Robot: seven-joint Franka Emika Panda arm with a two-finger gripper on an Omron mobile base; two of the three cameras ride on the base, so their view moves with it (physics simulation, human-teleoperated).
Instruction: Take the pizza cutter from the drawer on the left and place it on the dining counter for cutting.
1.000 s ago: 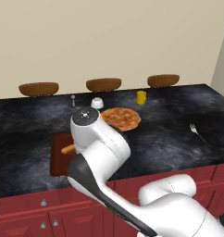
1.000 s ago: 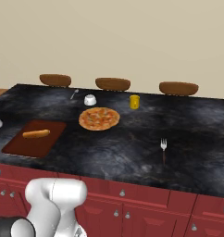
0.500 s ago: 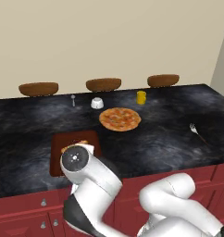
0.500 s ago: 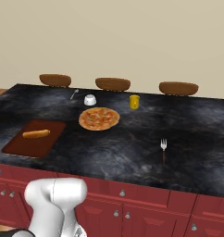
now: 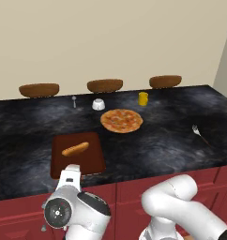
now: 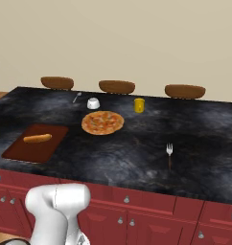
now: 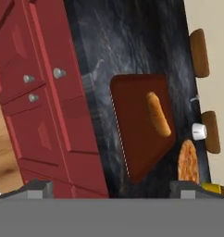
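The gripper hangs spread wide, holding nothing, before the red drawer fronts.

Counted on the counter: one pizza, one dark red cutting board with one sausage-like roll, one white cup, one yellow cup, one fork, one spoon. Along the far edge stood three brown stools. Several silver knobs showed on the red cabinet fronts; exact number unclear.

Pizza partly cut by pincer tip; yellow cup mostly hidden.
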